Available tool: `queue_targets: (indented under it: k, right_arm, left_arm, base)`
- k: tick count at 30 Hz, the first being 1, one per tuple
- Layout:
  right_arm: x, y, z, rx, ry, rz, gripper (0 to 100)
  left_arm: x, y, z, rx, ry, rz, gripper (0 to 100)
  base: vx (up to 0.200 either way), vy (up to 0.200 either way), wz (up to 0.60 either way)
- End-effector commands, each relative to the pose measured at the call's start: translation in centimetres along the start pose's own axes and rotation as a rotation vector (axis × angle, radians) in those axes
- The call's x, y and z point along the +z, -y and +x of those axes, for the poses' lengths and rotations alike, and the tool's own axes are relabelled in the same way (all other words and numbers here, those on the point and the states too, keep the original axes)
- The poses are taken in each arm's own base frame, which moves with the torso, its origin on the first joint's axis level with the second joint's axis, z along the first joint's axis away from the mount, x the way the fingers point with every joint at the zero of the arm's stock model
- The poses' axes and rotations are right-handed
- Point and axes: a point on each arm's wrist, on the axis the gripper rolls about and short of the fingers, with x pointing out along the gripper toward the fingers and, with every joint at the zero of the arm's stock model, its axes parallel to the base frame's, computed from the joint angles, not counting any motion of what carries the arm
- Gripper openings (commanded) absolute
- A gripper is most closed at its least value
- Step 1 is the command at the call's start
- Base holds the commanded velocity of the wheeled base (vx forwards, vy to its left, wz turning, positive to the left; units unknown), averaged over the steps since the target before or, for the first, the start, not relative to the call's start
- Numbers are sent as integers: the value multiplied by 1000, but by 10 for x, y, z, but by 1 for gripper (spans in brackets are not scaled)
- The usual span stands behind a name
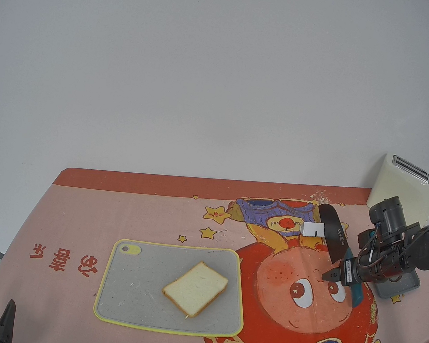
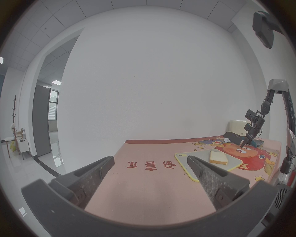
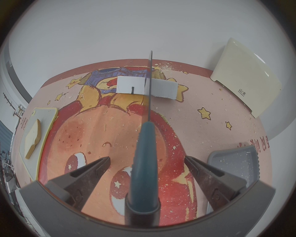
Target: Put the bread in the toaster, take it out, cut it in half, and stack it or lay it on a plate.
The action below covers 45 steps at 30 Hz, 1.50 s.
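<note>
As seen from the head camera, spread over the whole tabletop: pink cartoon mat, red band along its far edge. On the mat, near and left of centre: grey board with a yellow rim, hanging hole at its far left corner. At the far right corner, against the wall: cream toaster, slots up, nothing seen in them. Nearer than the toaster, at the right edge: grey tray, half hidden under the right arm and dusted with crumbs.

Between board and tray, over the big red cartoon face: knife, dark blade on edge and pointing away toward the wall, teal handle toward the robot. Blade stuck through a slot in a small white card standing on the mat.

On the right half of the board: bread, one whole uncut slice, lying flat, well apart from the knife.

Right gripper low over the mat, fingers spread wide either side of the handle, not clamped on it. Left gripper at the near left corner of the table, fingers likewise spread, grasping nothing, well apart from the board.
</note>
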Motion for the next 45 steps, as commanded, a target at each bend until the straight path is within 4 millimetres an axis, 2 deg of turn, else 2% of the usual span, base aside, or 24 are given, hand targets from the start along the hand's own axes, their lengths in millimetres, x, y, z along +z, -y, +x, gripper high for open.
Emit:
queue_targets:
  k: [1, 19, 23, 32, 35, 36, 37, 38, 40, 43, 44, 45]
  right_arm:
    - [-1, 0, 1, -1, -4, 0, 0]
    - [1, 0, 1, -1, 5, 3, 0]
    - [11, 1, -12, 4, 70, 15, 0]
    - [18, 3, -30, 13, 142, 22, 0]
    - [17, -2, -50, 41, 194, 6, 0]
    - [17, -2, -50, 41, 194, 6, 0]
    - [13, -14, -65, 85, 233, -33, 0]
    - [13, -14, -65, 85, 233, -33, 0]
    - [-1, -28, -85, 143, 263, -99, 0]
    - [-27, -46, -100, 208, 236, -205, 0]
    - [-27, -46, -100, 208, 236, -205, 0]
    - [-40, -53, -104, 244, 222, -255, 0]
  left_arm:
    - [-5, 0, 1, 1, -11, 0, 100]
    - [-5, 0, 1, 1, -11, 0, 100]
    - [-5, 0, 1, 1, -12, 0, 100]
    - [-5, 0, 1, 1, -12, 0, 100]
    - [-5, 0, 1, 1, -12, 1, 100]
    - [-5, 0, 1, 1, -12, 1, 100]
    - [-5, 0, 1, 0, -12, 1, 100]
    - [-5, 0, 1, 0, -12, 1, 100]
    - [-5, 0, 1, -2, -11, 1, 100]
    - [-5, 0, 1, -2, -12, 1, 100]
    - [-5, 0, 1, -2, -12, 1, 100]
    - [-5, 0, 1, -2, -11, 3, 100]
  base:
    - [0, 0, 0]
    - [0, 0, 0]
    - [0, 0, 0]
    - [0, 0, 0]
    - [0, 0, 0]
    - [0, 0, 0]
    - [0, 0, 0]
    - [0, 0, 0]
    - [0, 0, 0]
    - [0, 0, 0]
    - [0, 0, 0]
    - [0, 0, 0]
